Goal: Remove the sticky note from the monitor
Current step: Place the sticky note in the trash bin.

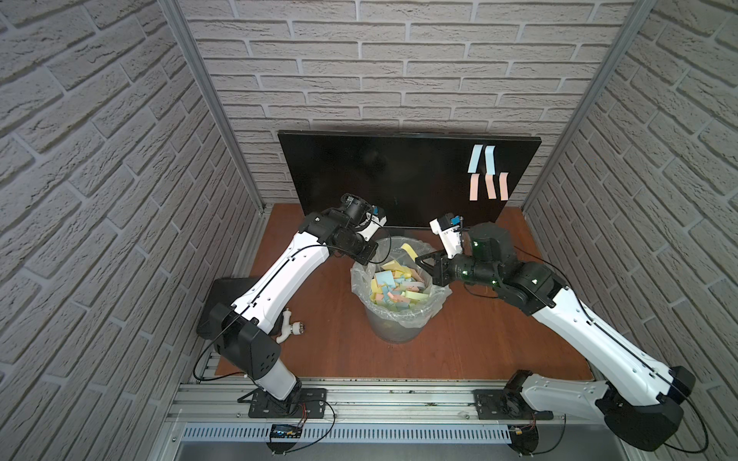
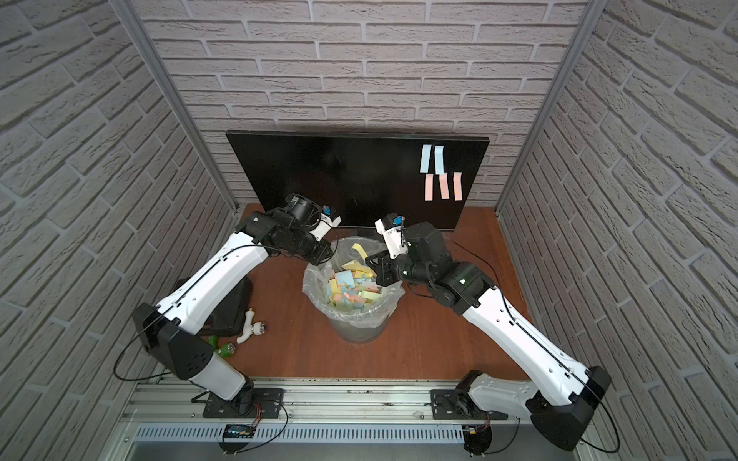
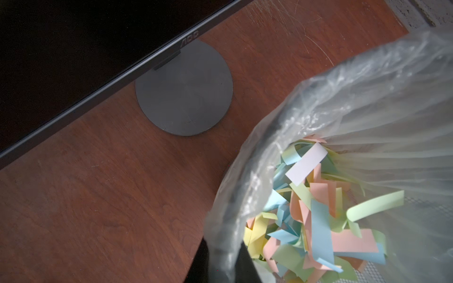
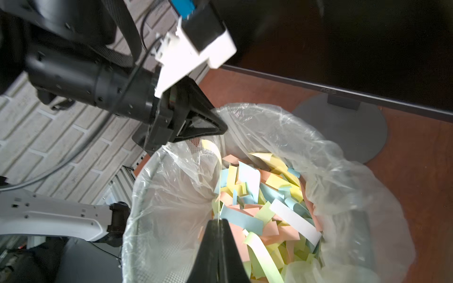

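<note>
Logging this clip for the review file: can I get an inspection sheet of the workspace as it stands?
Surface: brown wooden table.
Job's things: monitor upright at the back, screen dark; five sticky notes on its right part, two blue above three pink.
Clutter: lined bin at the centre, full of coloured notes; black slab, white fitting and green pieces near the left arm's base.
Grippers: left end effector shut on the bin's lined rim; right end effector shut on a yellow note over the bin.
Cables: black cable along each arm, loose loops at the bases.
Surroundings: brick-pattern walls; aluminium rail in front.
</note>
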